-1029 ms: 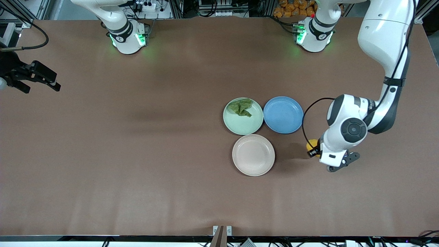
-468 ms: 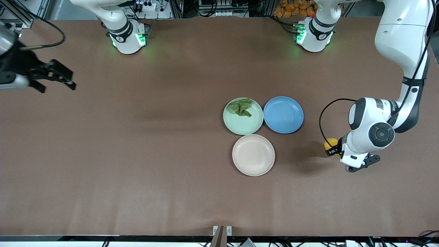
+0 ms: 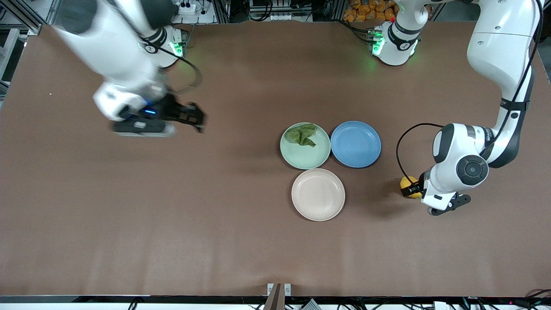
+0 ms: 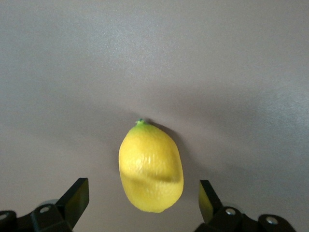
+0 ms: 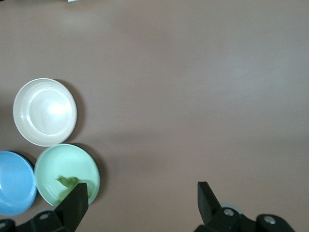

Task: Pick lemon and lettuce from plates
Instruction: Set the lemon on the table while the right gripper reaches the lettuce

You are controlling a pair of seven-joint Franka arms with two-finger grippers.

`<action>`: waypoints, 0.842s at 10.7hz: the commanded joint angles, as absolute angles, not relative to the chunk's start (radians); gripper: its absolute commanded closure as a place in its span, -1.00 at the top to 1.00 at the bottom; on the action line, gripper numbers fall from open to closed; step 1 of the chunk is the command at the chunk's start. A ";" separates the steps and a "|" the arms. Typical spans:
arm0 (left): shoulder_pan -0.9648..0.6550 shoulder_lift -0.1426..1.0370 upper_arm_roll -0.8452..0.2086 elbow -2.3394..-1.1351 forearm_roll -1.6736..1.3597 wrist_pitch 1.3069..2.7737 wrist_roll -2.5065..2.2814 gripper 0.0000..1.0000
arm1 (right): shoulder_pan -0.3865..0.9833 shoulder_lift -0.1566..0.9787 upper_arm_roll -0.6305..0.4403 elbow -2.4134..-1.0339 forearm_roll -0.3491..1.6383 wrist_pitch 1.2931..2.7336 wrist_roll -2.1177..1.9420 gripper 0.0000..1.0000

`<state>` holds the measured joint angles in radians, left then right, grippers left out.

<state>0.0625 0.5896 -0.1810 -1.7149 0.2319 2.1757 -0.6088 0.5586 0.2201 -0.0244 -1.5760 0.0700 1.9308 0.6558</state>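
A brown table (image 3: 172, 215) is seen. The lemon (image 4: 151, 166) lies on it between the spread fingers of the left gripper (image 4: 140, 200), untouched. The right gripper (image 5: 140, 203) is held open over bare table; the lettuce (image 3: 303, 134) lies on the mint plate (image 3: 304, 156).

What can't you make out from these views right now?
- Front view: the left gripper is mostly hidden by its own wrist; only part of the lemon shows.
- Left wrist view: fingers stand open, apart from the lemon; whether it rests on the table or has only just dropped is unclear.
- Front view: the right gripper is motion-blurred.
- Right wrist view: the lettuce on the mint plate is partly covered by a finger.
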 commanded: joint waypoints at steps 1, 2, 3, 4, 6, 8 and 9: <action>0.078 0.557 -0.215 -1.747 0.236 2.178 -0.600 1.00 | 0.667 0.363 -0.037 -1.540 0.043 2.049 0.837 1.00; 0.109 0.531 -0.256 -1.773 0.213 2.181 -0.600 1.00 | 0.725 0.430 -0.037 -1.519 0.013 2.081 0.929 1.00; 0.159 0.502 -0.303 -1.801 0.171 2.189 -0.600 1.00 | 0.776 0.504 -0.037 -1.482 -0.017 2.094 1.024 1.00; 0.211 0.474 -0.364 -1.833 0.164 2.192 -0.600 1.00 | 0.810 0.587 -0.037 -1.424 -0.021 2.118 1.113 1.00; 0.326 0.425 -0.492 -1.896 0.158 2.209 -0.609 1.00 | 0.876 0.713 -0.037 -1.361 -0.025 2.228 1.213 1.00; 0.394 0.403 -0.592 -1.907 0.123 2.209 -0.629 1.00 | 0.951 0.803 -0.043 -1.332 -0.046 2.312 1.224 1.00; 0.393 0.403 -0.594 -1.895 0.123 2.209 -0.638 1.00 | 0.968 0.842 -0.043 -1.310 -0.064 2.313 1.226 1.00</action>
<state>0.3698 0.4409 -0.5665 -1.8615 0.1486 2.1887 -0.6205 0.9349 0.7659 -0.0291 -1.3951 -0.0296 2.3174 1.1971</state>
